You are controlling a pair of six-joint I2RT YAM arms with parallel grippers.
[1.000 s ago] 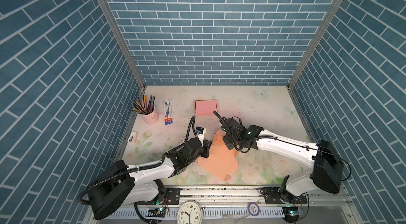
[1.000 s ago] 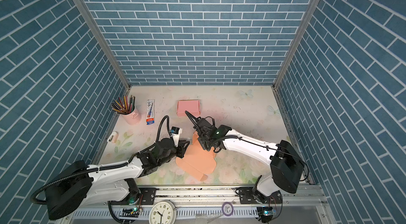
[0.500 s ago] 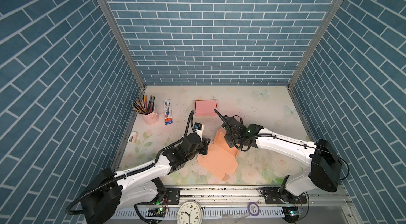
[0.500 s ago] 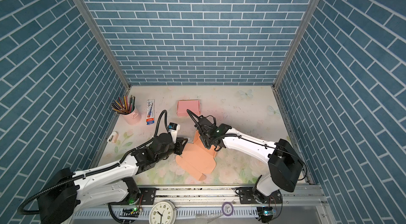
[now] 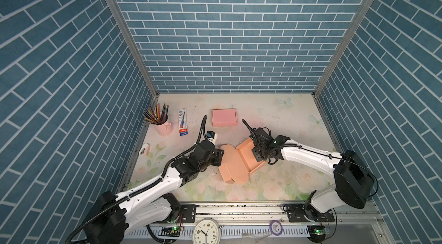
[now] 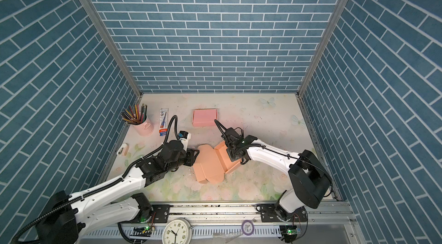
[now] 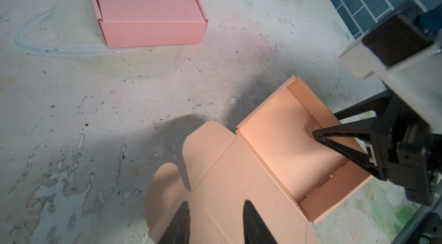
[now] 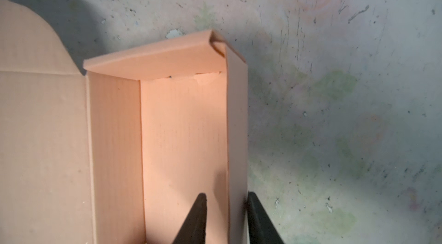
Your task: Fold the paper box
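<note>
Orange box [image 5: 233, 166] [image 6: 208, 163] lies open at lower centre in both top views, lid flat. The left gripper [image 7: 215, 203], narrower a second ago, now spreads its fingers above the lid. The right gripper [image 8: 224, 195] straddles a side wall, fingers slightly parted.

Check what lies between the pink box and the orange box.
Nothing: only bare, stained table separates the pink box from the orange box, as the left wrist view shows.

Paper box [image 8: 184, 135] lid runs off the right wrist view; packet [image 5: 183, 122] print unreadable.
</note>
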